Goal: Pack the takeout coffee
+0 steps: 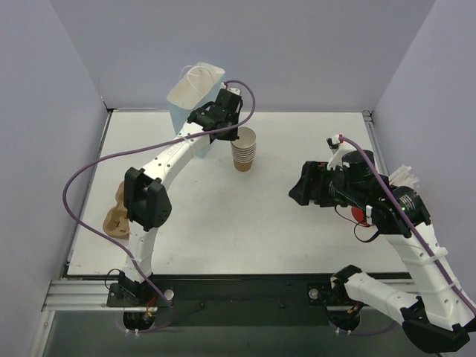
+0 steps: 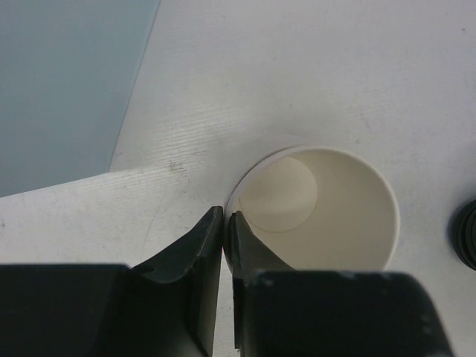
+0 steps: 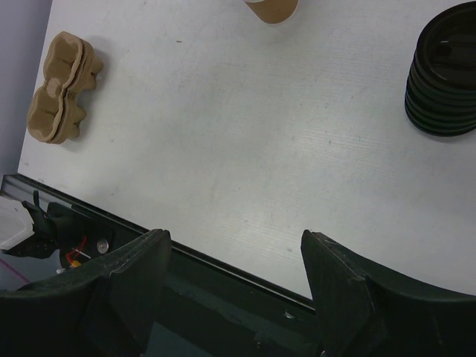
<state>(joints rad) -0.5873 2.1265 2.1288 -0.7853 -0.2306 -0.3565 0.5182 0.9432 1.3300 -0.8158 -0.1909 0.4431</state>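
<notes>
A stack of lidless tan paper cups (image 1: 244,151) stands at the back middle of the table. My left gripper (image 1: 231,134) is over its left side. In the left wrist view the gripper (image 2: 224,217) is shut on the left rim of the top cup (image 2: 335,208), one finger inside the white interior and one outside. A stack of black lids (image 3: 445,71) shows in the right wrist view, and its edge shows in the left wrist view (image 2: 468,236). My right gripper (image 1: 296,195) is open and empty (image 3: 234,242) above the table's near part. No lidded cup is in view.
A light blue bag with white handles (image 1: 195,83) stands at the back left, beside the cups (image 2: 67,82). Tan pulp cup carriers (image 1: 115,216) lie at the left edge (image 3: 63,85). The table's front edge and black rail (image 3: 223,260) lie under my right gripper.
</notes>
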